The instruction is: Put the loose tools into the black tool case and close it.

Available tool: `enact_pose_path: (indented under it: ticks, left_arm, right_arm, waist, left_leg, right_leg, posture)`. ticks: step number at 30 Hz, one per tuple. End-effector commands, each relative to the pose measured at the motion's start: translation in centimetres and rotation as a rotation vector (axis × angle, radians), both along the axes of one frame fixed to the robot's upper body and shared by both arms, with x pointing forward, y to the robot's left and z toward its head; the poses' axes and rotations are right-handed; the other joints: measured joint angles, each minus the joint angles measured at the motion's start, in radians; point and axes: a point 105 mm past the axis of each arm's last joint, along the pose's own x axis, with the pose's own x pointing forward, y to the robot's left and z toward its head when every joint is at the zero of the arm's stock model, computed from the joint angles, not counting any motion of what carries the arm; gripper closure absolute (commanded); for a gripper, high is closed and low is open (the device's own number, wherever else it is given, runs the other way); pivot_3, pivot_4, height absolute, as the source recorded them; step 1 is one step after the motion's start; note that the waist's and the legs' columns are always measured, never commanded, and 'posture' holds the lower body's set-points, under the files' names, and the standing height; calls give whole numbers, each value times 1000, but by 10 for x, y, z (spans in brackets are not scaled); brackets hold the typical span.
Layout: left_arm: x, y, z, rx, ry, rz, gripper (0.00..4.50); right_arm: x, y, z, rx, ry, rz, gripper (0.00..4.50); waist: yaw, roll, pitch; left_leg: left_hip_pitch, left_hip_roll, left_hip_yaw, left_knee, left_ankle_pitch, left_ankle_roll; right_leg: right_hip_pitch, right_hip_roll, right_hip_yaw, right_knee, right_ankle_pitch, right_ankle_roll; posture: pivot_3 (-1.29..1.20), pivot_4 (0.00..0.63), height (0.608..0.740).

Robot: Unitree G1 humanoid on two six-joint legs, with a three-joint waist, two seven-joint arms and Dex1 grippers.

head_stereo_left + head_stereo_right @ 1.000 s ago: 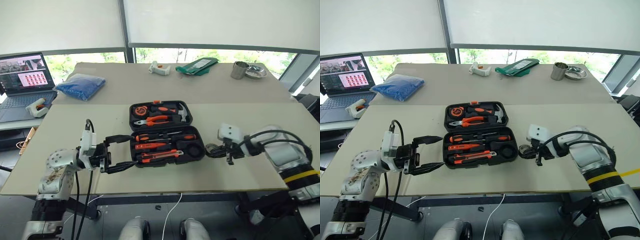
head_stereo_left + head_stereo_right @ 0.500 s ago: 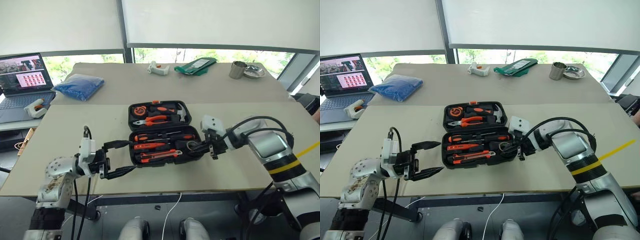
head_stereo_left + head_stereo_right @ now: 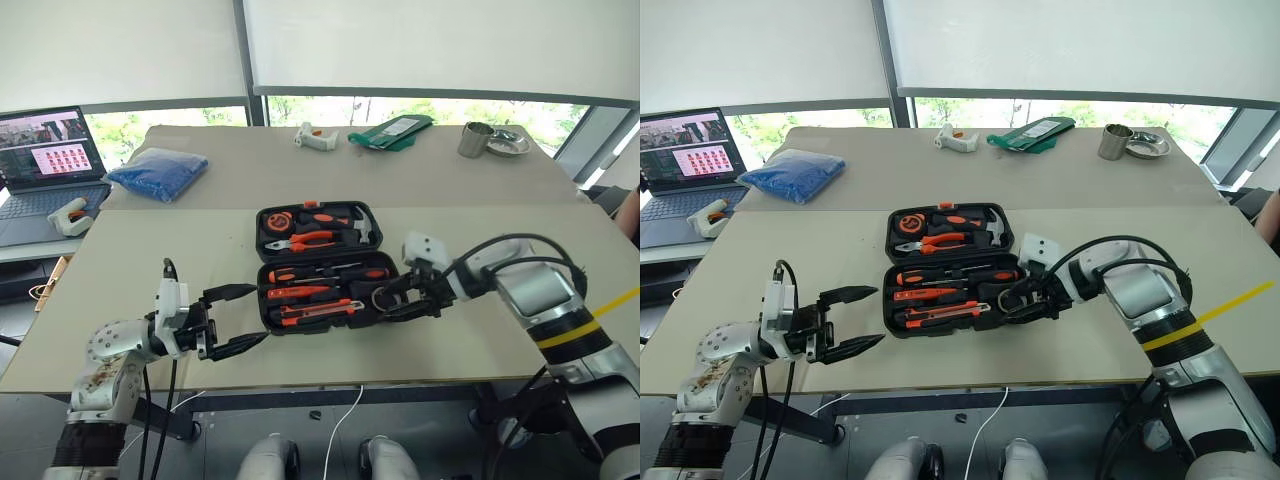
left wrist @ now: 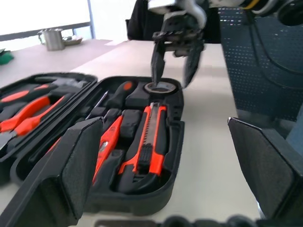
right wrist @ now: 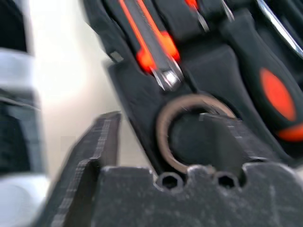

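The black tool case (image 3: 263, 297) lies open on the table's near half. Its front half holds two screwdrivers (image 3: 330, 272), the orange tester pen (image 4: 108, 142), the utility knife (image 4: 150, 137) and, at the right end, the black tape roll (image 4: 162, 87) in its round recess. My right gripper (image 3: 392, 300) hangs open just over that roll, one finger on either side, pointing down. My left gripper (image 3: 258, 314) stands open and level off the case's left front corner, holding nothing; its pads (image 4: 71, 175) frame the left wrist view.
The case's lid half (image 3: 266, 225) holds pliers, a hammer and a tape measure. A laptop (image 3: 45, 160), blue bag (image 3: 160, 172), white glue gun (image 3: 317, 137), green pouch (image 3: 392, 131) and metal cup (image 3: 477, 140) sit farther back. The table's front edge is close.
My right gripper carried the tape roll leftward from beside the case to its right end, then opened; the roll now rests in its recess. The left gripper has hardly moved.
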Motion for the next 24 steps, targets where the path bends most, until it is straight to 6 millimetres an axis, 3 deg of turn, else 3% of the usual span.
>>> enact_pose_path:
  ticks: [1,3,7,11,15,17,24]
  left_arm:
    - [25,29,4,59,63,253,0]
    - [36,39,3,66,82,343,257]
    - [60,49,-5,84,152,497,1411]
    - [84,43,-16,118,237,585,2887]
    - [98,22,-20,114,254,550,4280]
    - [103,13,-21,106,261,528,4302]
    - [113,-11,-28,143,265,448,4302]
  right_arm:
    - [16,-27,32,85,-123,-94,391]
    - [35,-48,31,74,-171,-227,364]
    - [73,-80,16,-79,-373,-424,1370]
    - [101,-71,12,-87,-527,-486,2773]
    - [110,-55,-4,-83,-538,-446,4136]
    - [111,-48,-11,-74,-519,-434,4477]
    - [101,-15,-15,23,-458,-248,4477]
  waist:
    - [3,0,0]
    - [6,0,0]
    - [6,0,0]
    - [-1,-1,1]
    - [-16,-1,1]
    - [-18,-1,1]
    - [-20,-1,1]
  left_leg:
    - [0,0,0,0,0,0]
    - [0,0,0,0,0,0]
    - [0,-1,1,0,0,-1]
    - [0,-1,2,-1,3,-5]
    - [0,-2,2,-2,8,-12]
    - [0,-2,2,-3,8,-12]
    - [1,-2,2,-3,8,-11]
  right_leg:
    - [0,0,0,0,0,0]
    - [1,0,0,0,0,1]
    - [0,0,0,0,1,1]
    - [-1,1,0,1,1,1]
    - [0,3,1,1,1,2]
    - [0,3,1,1,1,2]
    - [1,3,1,1,2,3]
  posture:
    - [0,150,740]
    - [0,150,740]
    - [0,150,740]
    - [0,150,740]
    - [0,150,740]
    - [0,150,740]
    - [0,150,740]
